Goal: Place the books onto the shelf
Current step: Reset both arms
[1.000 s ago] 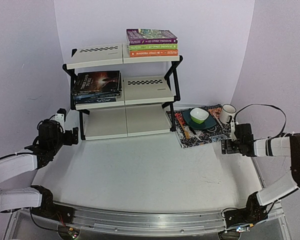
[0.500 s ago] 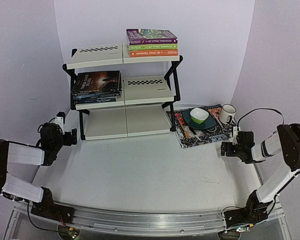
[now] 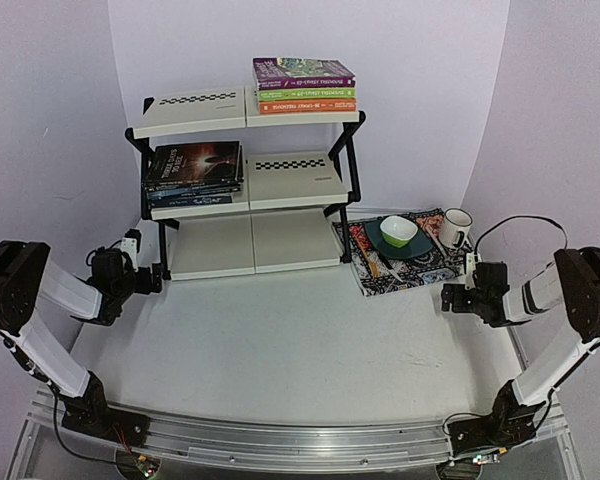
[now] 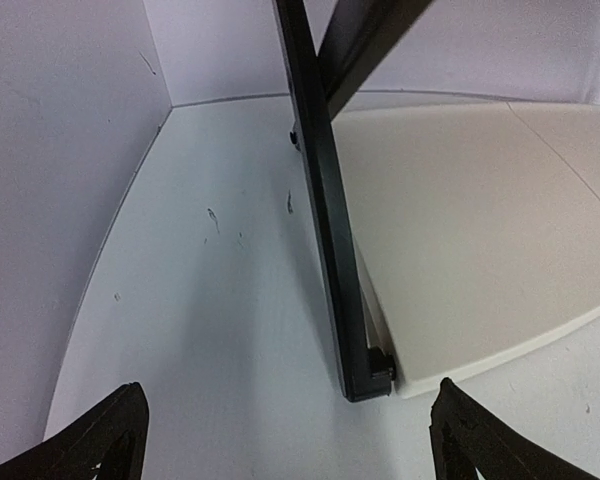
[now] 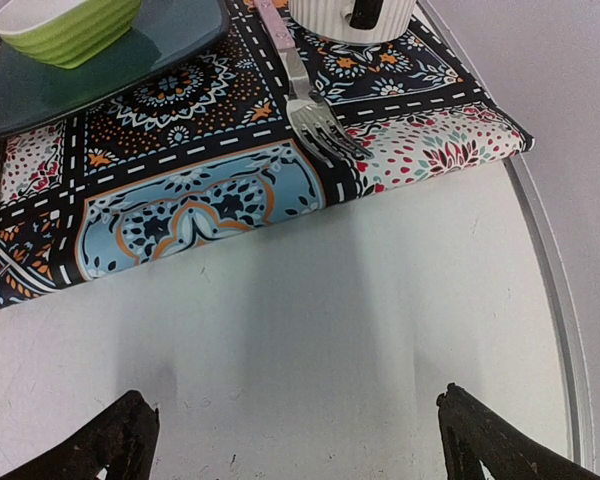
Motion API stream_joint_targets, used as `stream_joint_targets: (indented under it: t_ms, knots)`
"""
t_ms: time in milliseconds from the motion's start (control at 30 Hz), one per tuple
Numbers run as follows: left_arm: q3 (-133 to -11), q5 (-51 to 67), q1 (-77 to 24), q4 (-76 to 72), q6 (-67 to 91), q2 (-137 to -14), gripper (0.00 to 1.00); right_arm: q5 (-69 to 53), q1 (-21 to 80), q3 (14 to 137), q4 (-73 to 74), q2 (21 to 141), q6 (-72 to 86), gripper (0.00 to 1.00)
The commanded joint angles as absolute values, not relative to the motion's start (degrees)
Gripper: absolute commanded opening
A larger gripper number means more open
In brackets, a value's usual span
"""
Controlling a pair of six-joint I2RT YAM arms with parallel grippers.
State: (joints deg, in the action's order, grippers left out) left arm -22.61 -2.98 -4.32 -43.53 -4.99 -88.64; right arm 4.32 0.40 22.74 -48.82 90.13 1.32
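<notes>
Overhead view only: the books (image 3: 304, 86) lay in two stacks on the shelf (image 3: 290, 168). Purple, green and orange ones were on the top tier's right panel, and dark-covered ones on the middle tier's left panel.
Left wrist view only: the shelf's black leg (image 4: 325, 220) stood on the table (image 4: 210, 300) at the corner of the cream bottom panel.
Right wrist view only: a fork (image 5: 315, 110) lay on the patterned mat (image 5: 200, 190) beside a white mug (image 5: 352, 15), and a green bowl (image 5: 65, 25) sat on a teal plate (image 5: 100, 75).
Writing: the spines carried lettering, perhaps titles, too small to read.
Left arm: folded low, with the left gripper (image 3: 152, 274) near the shelf's leg, jaws spread wide and empty.
Right arm: folded low, with the right gripper (image 3: 448, 297) just short of the mat's edge, jaws spread and empty.
</notes>
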Motion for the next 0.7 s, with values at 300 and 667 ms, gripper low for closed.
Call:
stream_joint_targets:
  t_ms: [300,667]
  knots:
    - [-24.90,-2.53,-3.64,-44.78,-3.90,-88.02,1.00,4.79,0.44,24.52,-48.65,90.26,1.78,0.98]
    - [-24.88,-2.50,-3.65,-44.74,-3.90,-87.98,1.00,3.11,0.44,24.99,-47.75,90.43,1.07,0.98]
